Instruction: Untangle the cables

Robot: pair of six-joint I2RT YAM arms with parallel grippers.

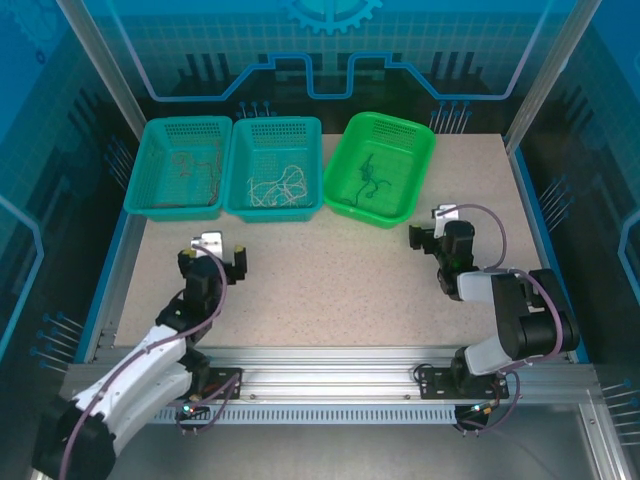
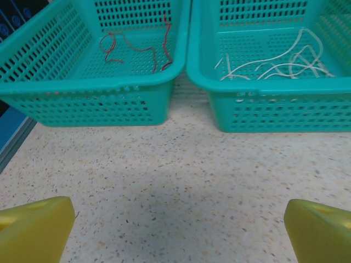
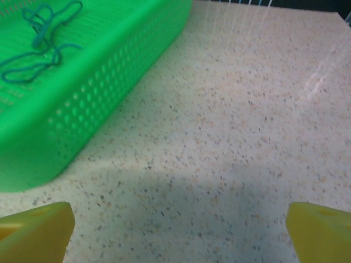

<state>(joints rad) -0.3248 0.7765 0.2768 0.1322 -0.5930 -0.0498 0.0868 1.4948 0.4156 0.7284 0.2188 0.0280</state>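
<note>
Plainly, both tools are idle: the left gripper (image 1: 213, 260) and the right gripper (image 1: 441, 238) hover over the bare table (image 1: 330, 300) with fingers spread wide and nothing between them. The red cables (image 2: 137, 46) lie in the left teal basket (image 2: 82, 98), the white cables (image 2: 274, 66) in the middle teal basket (image 2: 274, 109), and the dark green cables (image 3: 38, 49) in the green basket (image 3: 98, 104). The likeliest slip is a pinch that catches two overlapping strands at once and tightens a loop, or a fingertip that snags the perforated wall and drags the light basket. From above, the red strands are faint smudges, while the left wrist camera shows their separate curls. The right wrist camera shows the green loops crossing one another, which looks like one dark clump from overhead.
</note>
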